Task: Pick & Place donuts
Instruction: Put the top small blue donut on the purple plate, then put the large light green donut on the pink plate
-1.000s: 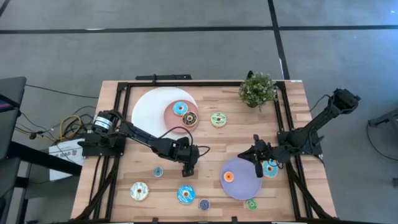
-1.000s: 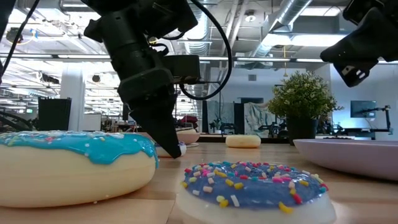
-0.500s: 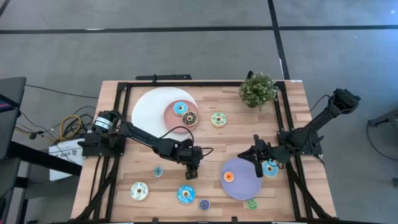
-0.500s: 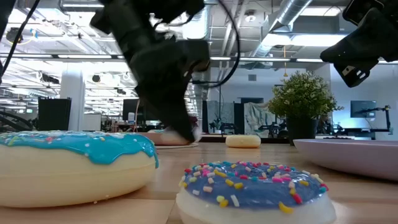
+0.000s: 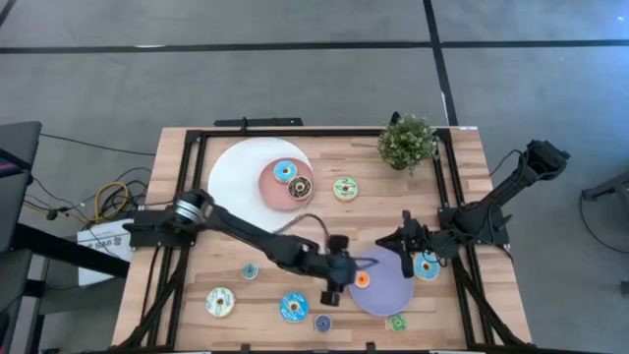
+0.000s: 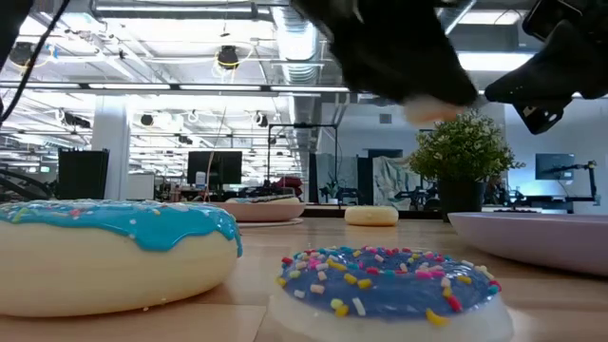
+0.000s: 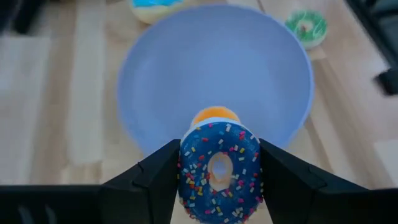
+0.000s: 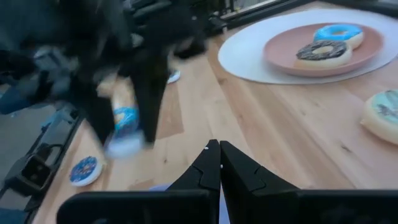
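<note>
High view: left gripper pinches a blue sprinkled donut beside the lavender plate; right gripper, fingers together, waits. Several donuts remain loose.

Left arm blurred in low view; orange donut half hidden.

Two slim, matte black jointed arms. The left arm shows a silver ring at its shoulder joint and a thin black cable looping near its wrist. The right arm has blocky dark segments. Left claw fingers are flat, angular black plastic.
</note>
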{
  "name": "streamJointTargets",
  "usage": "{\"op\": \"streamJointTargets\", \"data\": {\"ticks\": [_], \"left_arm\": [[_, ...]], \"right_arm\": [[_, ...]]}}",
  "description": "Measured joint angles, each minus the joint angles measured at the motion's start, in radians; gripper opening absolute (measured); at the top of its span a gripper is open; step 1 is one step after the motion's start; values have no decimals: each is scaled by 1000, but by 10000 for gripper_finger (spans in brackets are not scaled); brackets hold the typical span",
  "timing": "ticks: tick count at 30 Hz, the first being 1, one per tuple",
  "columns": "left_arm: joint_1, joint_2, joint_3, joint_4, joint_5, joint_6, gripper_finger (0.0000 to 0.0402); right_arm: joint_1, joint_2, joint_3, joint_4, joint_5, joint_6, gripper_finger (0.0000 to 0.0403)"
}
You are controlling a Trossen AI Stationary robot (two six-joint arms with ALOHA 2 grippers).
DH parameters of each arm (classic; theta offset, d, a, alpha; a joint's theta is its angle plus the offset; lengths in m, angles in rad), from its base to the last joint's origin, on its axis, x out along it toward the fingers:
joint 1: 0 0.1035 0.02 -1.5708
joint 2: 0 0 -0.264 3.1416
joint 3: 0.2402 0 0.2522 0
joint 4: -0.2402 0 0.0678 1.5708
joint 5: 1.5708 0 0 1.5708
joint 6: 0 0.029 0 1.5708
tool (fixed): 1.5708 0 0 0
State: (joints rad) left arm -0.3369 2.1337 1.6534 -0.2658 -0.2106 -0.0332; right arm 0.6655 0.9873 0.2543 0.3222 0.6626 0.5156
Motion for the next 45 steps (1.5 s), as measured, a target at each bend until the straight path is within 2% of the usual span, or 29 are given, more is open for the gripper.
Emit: {"op": "streamJointTargets", "data": {"ticks": [5,12,24,38,45], "left_arm": [[0,156,183,-40,-11,47,190],[24,279,318,-31,122,25,190],[13,292,322,-77,162,-57,192],[12,292,322,-84,153,-61,268],[29,272,321,-112,160,-42,279]], "right_arm": [[0,0,0,0,19,1,0],[0,0,0,2,17,7,0],[0,0,0,-1,17,8,0],[0,0,0,0,17,8,0],[0,0,0,0,17,8,0]]}}
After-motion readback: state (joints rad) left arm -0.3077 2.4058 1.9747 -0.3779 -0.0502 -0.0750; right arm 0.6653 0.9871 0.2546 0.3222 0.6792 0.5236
